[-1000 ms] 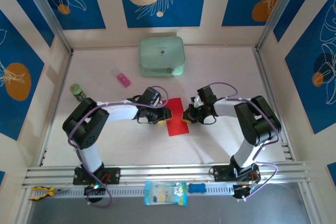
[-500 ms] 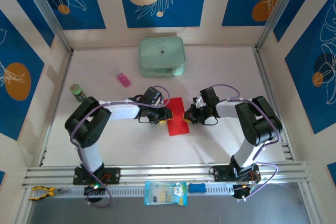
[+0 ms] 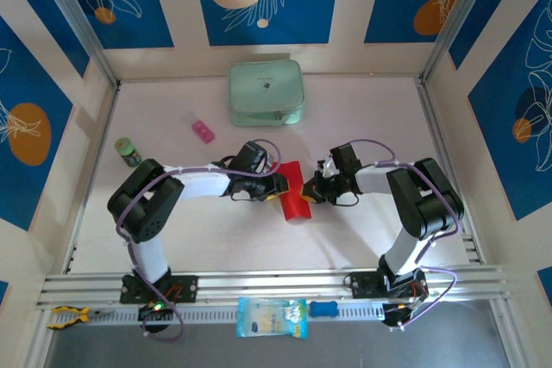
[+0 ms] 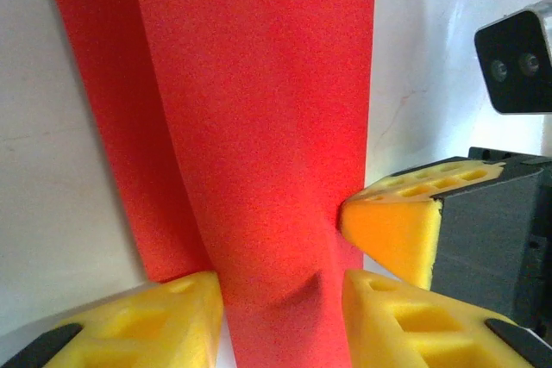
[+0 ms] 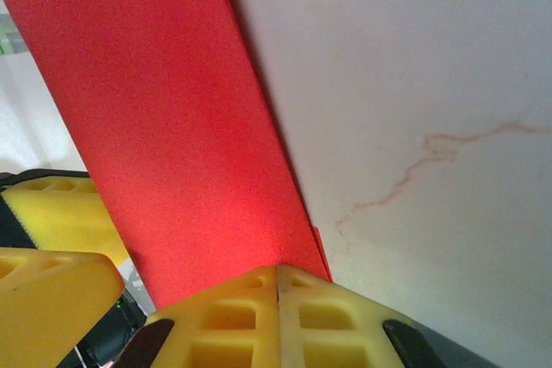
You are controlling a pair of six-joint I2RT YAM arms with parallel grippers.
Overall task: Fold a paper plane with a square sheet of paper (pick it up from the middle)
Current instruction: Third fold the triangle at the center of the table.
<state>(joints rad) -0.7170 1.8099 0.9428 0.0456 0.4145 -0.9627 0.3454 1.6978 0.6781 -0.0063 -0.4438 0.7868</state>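
I reckon the paper [image 3: 295,198] is light and floppy; my left jaws stand part open around its bowed middle, my right jaws pinch its edge.

The top camera looks down from behind the arms on the whole desk [image 3: 371,127]. Both wrist cameras, very close, face past the left gripper [image 4: 280,321] and right gripper [image 5: 278,299] to the square sheet of paper [image 3: 296,200], shared by all views.

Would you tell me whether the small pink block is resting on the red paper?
No, the pink block lies well apart from the square sheet of paper, farther back.
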